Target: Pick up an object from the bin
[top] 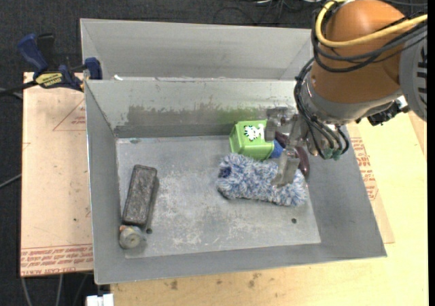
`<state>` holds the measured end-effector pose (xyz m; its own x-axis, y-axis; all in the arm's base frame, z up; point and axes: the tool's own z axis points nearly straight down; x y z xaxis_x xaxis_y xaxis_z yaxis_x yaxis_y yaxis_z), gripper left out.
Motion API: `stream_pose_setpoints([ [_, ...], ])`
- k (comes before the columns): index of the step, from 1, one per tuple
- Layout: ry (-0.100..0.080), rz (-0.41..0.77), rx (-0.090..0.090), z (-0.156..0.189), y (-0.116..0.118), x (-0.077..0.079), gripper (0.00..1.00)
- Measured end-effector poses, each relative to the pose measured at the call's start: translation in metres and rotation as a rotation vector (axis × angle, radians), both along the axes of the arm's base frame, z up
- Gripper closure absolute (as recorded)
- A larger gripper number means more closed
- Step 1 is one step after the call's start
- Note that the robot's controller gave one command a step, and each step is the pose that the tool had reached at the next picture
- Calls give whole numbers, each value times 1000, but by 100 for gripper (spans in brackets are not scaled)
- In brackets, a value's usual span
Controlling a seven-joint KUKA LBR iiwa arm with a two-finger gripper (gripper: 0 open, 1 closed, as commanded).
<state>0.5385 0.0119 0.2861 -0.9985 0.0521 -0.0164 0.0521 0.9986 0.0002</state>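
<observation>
Candidate object: shaggy blue-and-white cloth piece [255,179], like a mop head or fuzzy sock, on the bin floor right of centre, near the right wall. Gripper [292,174] sits low at its right end, tip at or in the pile; contact is likely but not confirmed. Gripper opening: cannot tell, since the tip merges with the fibres and the wrist body overhangs it. Green box [249,140] with a white label stands just behind the cloth, touching or nearly touching its upper edge. Risks, as judged: (1) a grasp at the far right end may catch only loose strands, so the cloth could slide out or hang lopsided on lifting; (2) soft pile gives no firm surface, so pressing down may meet the bin [204,219] floor before anything is gripped; (3) trailing fibres may drag the green box along or tip it; (4) the right wall is near, leaving little room for the wrist. Dark grey block [140,194] with a small round grey piece [130,237] at its lower end lies well apart at the left, and looks out of harm's way. Unclear: a small blue bit [275,151] between box and gripper, which may be part of the box, cloth or robot; the box's right side is covered by the wrist; the cloth's true thickness.
</observation>
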Motion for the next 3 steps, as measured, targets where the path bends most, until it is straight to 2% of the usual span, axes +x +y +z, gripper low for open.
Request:
stream_pose_setpoints([
  [1,10,60,1,-63,2,3,0],
  [2,19,39,2,-113,34,6,0],
  [3,12,-65,3,-141,24,15,0],
])
